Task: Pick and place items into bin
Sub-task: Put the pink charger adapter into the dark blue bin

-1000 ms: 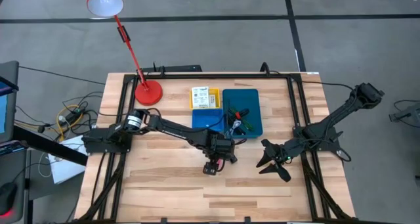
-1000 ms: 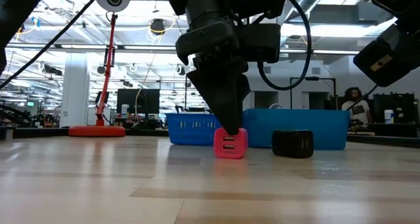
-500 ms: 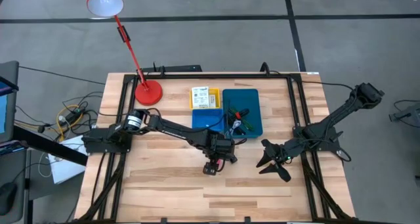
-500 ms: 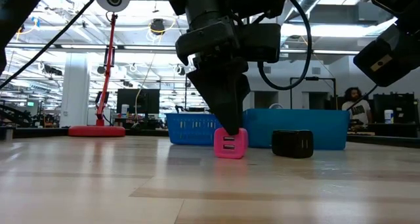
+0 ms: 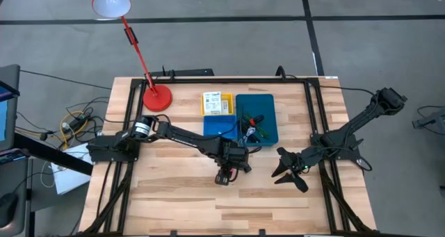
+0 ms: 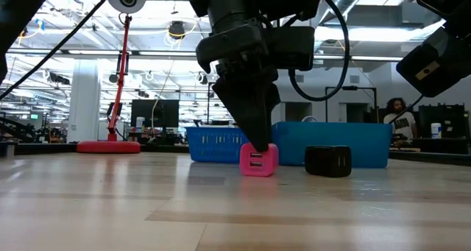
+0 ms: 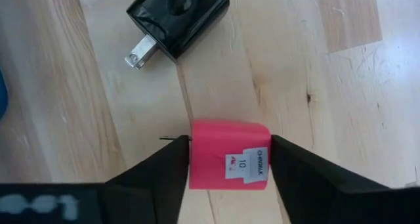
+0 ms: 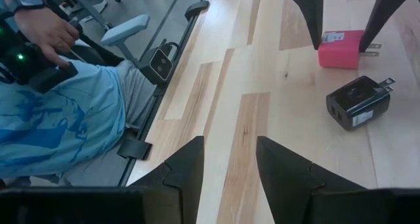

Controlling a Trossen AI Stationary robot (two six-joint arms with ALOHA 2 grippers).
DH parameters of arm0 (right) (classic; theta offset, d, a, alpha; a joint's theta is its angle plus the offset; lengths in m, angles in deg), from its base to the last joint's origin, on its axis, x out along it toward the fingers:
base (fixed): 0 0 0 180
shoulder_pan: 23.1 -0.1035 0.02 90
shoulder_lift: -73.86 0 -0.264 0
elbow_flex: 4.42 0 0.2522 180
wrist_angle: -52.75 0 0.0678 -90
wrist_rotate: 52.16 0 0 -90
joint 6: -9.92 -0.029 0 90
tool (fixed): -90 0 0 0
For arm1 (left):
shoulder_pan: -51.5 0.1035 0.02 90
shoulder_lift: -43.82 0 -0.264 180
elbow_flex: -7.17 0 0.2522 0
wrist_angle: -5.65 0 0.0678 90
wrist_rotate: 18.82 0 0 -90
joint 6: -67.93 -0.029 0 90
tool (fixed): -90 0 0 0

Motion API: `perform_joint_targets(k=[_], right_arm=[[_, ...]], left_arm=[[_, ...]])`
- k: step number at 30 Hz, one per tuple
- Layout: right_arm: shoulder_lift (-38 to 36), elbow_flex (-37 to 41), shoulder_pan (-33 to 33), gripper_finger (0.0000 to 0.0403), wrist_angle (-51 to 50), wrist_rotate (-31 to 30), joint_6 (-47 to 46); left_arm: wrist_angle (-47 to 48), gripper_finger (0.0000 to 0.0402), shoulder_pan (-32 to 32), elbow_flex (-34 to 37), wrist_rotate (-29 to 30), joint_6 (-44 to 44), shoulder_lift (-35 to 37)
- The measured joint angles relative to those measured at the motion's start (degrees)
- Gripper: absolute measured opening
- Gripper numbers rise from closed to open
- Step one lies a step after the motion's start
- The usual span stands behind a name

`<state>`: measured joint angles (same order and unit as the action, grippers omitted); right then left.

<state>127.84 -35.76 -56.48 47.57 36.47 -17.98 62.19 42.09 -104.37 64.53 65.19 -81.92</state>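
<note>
Left gripper (image 7: pixel 228 159) straddles pink charger (image 7: pixel 229 163), fingers beside its 2 flat sides, grip unconfirmed. Likely light, rigid, slick plastic; black charger (image 7: pixel 176 16) nearby.

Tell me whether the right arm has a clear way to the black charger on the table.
Probably yes. The right gripper hangs open with only bare wood between it and the black charger. The left gripper, astride the pink charger beside it, leaves that side free.
</note>
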Motion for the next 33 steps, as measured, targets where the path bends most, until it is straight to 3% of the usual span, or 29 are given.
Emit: perform_joint_targets(k=[7, 25, 33], right_arm=[[0.00, 0.00, -0.02, 0.0134, 0.00, 0.00, 0.00], [0.00, 0.00, -0.02, 0.0134, -0.02, -0.09, 0.00], [0.00, 0.00, 0.00, 0.0134, -0.02, -0.15, 0.00]], left_arm=[[0.00, 0.0161, 0.00, 0.00, -0.16, -1.17, 0.00], [1.09, 0.0162, -0.02, -0.32, 0.10, -1.20, 0.04], [6.98, 0.0159, -0.85, -5.15, 5.30, -4.03, 0.04]])
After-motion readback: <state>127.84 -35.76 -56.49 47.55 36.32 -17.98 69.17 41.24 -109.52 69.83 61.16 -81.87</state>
